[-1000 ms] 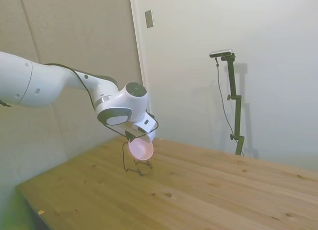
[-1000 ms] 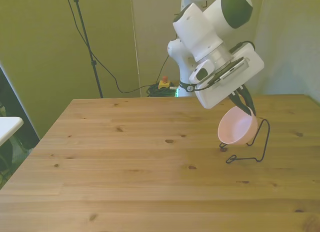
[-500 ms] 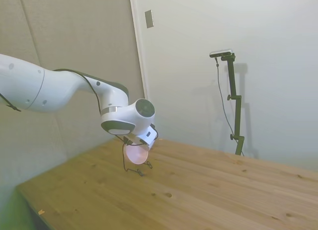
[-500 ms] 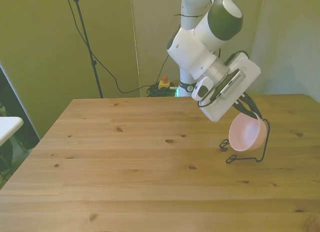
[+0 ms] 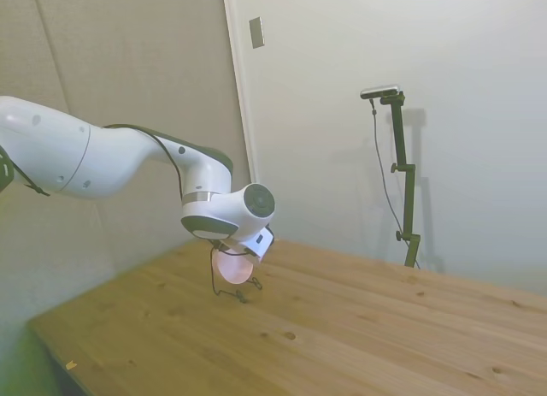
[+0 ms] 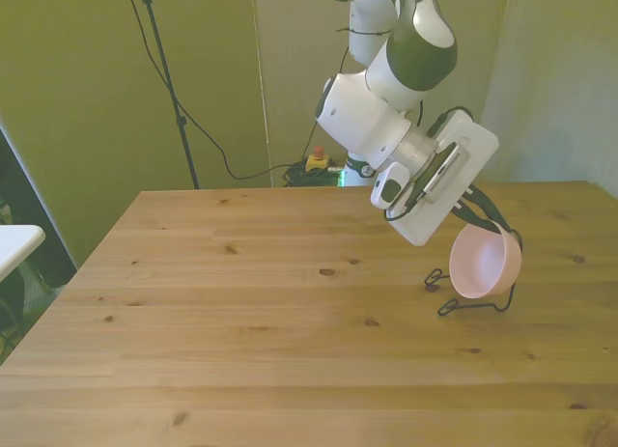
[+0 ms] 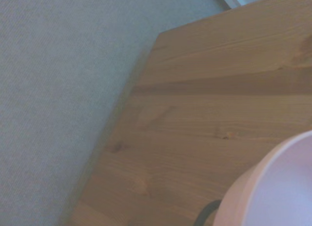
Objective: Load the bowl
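We saw the claw point(image 6: 483, 213) pinching the rim of the bowl point(image 6: 485, 263), at the right of the front view. The bowl was tipped on its side, opening toward that view's left, and sat against the wire rack point(image 6: 475, 303) standing on the surface point(image 6: 241, 321). In the wrist view only a pink edge point(image 7: 278, 187) showed.

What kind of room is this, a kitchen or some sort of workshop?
Most likely a robot test room, not a kitchen. A white robot arm works alone at a bare wooden table, its pincer holding a pink bowl at a thin black wire rack, and cables trail behind.
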Available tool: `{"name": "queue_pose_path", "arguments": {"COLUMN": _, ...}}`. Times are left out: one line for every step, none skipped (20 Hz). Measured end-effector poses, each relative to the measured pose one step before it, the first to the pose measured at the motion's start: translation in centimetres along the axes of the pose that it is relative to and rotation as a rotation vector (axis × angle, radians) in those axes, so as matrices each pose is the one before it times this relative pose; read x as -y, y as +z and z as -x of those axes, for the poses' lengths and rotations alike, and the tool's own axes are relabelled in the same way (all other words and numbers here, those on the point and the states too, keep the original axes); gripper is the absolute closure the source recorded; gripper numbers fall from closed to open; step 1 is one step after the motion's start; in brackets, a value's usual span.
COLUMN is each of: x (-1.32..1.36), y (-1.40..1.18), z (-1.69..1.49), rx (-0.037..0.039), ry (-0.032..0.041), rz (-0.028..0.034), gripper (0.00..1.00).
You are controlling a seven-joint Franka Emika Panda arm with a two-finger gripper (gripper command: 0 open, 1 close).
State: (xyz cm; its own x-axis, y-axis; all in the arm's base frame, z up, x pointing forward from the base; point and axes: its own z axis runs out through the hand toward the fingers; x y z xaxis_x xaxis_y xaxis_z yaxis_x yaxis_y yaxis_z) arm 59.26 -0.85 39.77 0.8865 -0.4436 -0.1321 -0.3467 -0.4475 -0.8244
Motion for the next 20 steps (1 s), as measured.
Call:
{"name": "queue_pose_path", "arguments": {"x": -0.106, "y": 0.080, "z": -0.026, "rx": 0.00120, "ry": -0.00135, "rz": -0.00146, "gripper": 1.00}}
{"name": "queue_pose_path", "arguments": {"x": -0.108, "y": 0.082, "z": -0.016, "rx": 0.00082, "ry": -0.00019, "rz": -0.00162, "gripper": 1.00}}
{"name": "queue_pose_path", "arguments": {"x": -0.096, "y": 0.063, "z": -0.019, "rx": 0.00065, "ry": -0.00025, "rz": -0.00080, "gripper": 1.00}}
{"name": "queue_pose_path", "arguments": {"x": -0.077, "y": 0.042, "z": -0.032, "rx": 0.00003, "ry": -0.00055, "rz": -0.00155, "gripper": 1.00}}
{"name": "queue_pose_path", "arguments": {"x": -0.072, "y": 0.020, "z": -0.036, "rx": -0.00022, "ry": -0.00117, "rz": -0.00162, "gripper": 1.00}}
{"name": "queue_pose_path", "arguments": {"x": -0.084, "y": 0.006, "z": -0.037, "rx": 0.00021, "ry": -0.00246, "rz": -0.00067, "gripper": 1.00}}
{"name": "queue_pose_path", "arguments": {"x": -0.082, "y": 0.004, "z": -0.032, "rx": 0.00043, "ry": -0.00064, "rz": 0.00002, "gripper": 1.00}}
{"name": "queue_pose_path", "arguments": {"x": -0.086, "y": 0.007, "z": -0.032, "rx": 0.00034, "ry": -0.00041, "rz": 0.00016, "gripper": 1.00}}
{"name": "queue_pose_path", "arguments": {"x": -0.084, "y": 0.009, "z": -0.031, "rx": 0.00019, "ry": -0.00005, "rz": 0.00039, "gripper": 1.00}}
{"name": "queue_pose_path", "arguments": {"x": -0.075, "y": 0.002, "z": -0.027, "rx": 0.00009, "ry": 0.00087, "rz": 0.00037, "gripper": 1.00}}
{"name": "queue_pose_path", "arguments": {"x": -0.080, "y": -0.009, "z": -0.028, "rx": 0.00000, "ry": 0.00140, "rz": 0.00035, "gripper": 1.00}}
{"name": "queue_pose_path", "arguments": {"x": -0.084, "y": -0.024, "z": -0.028, "rx": -0.00022, "ry": 0.00154, "rz": 0.00033, "gripper": 1.00}}
{"name": "queue_pose_path", "arguments": {"x": -0.092, "y": -0.027, "z": -0.027, "rx": -0.00030, "ry": 0.00166, "rz": 0.00038, "gripper": 1.00}}
{"name": "queue_pose_path", "arguments": {"x": -0.088, "y": -0.016, "z": -0.013, "rx": 0.00020, "ry": 0.00163, "rz": 0.00030, "gripper": 1.00}}
{"name": "queue_pose_path", "arguments": {"x": -0.108, "y": 0.006, "z": 0.004, "rx": 0.00060, "ry": 0.00202, "rz": 0.00053, "gripper": 1.00}}
{"name": "queue_pose_path", "arguments": {"x": -0.136, "y": 0.027, "z": 0.027, "rx": 0.00115, "ry": 0.00251, "rz": 0.00081, "gripper": 1.00}}
{"name": "queue_pose_path", "arguments": {"x": -0.153, "y": 0.038, "z": 0.043, "rx": 0.00163, "ry": 0.00278, "rz": 0.00087, "gripper": 1.00}}
{"name": "queue_pose_path", "arguments": {"x": -0.170, "y": 0.034, "z": 0.042, "rx": 0.00143, "ry": 0.00304, "rz": 0.00098, "gripper": 1.00}}
{"name": "queue_pose_path", "arguments": {"x": -0.145, "y": 0.022, "z": 0.027, "rx": 0.00109, "ry": 0.00263, "rz": 0.00079, "gripper": 1.00}}
{"name": "queue_pose_path", "arguments": {"x": -0.138, "y": 0.015, "z": 0.023, "rx": 0.00150, "ry": 0.00259, "rz": 0.00054, "gripper": 0.00}}
